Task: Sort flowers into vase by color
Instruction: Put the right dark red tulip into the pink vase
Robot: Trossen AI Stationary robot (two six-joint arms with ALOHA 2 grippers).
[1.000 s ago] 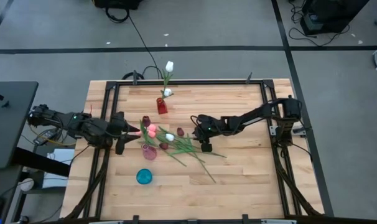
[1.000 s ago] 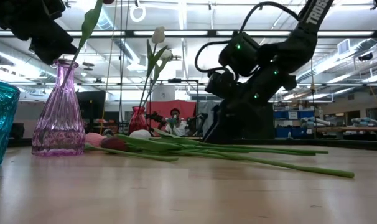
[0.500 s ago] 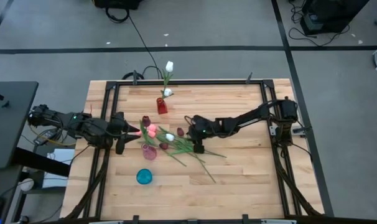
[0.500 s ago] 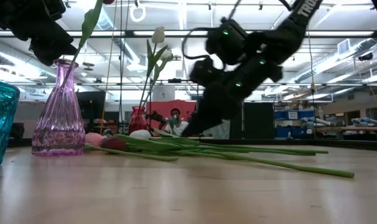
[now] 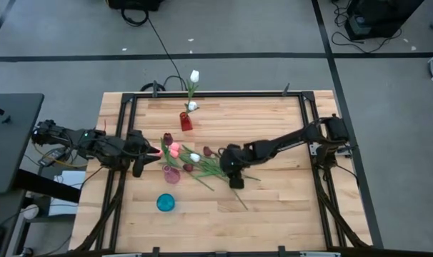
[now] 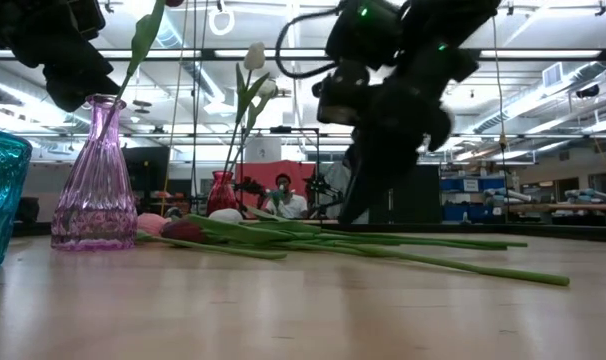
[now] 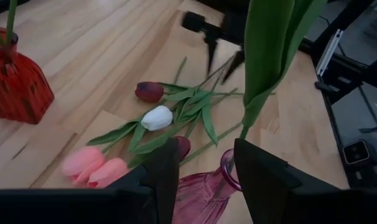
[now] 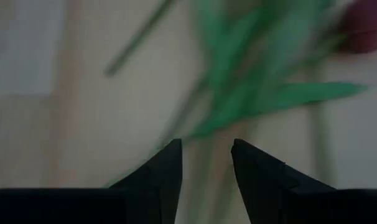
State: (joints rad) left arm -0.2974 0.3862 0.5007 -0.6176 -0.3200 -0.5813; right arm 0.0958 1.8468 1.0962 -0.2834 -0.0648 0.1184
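Underneath, flowers (image 5: 202,163) (loosely heaped) lie on the wooden table (image 5: 274,200).

Around the work place: table, floor and the room behind.

A light wooden table (image 5: 274,207) has a black metal frame (image 5: 216,94) along its edges and stands on a grey floor (image 5: 274,28). A black cable (image 5: 163,46) runs over the floor to the far edge of the table and crosses a dark tape line (image 5: 238,56). A dark side table (image 5: 13,135) stands just beside the table. In the low view a person (image 6: 281,195) sits far behind, in front of a red panel (image 6: 283,172), under long ceiling lights (image 6: 283,55).
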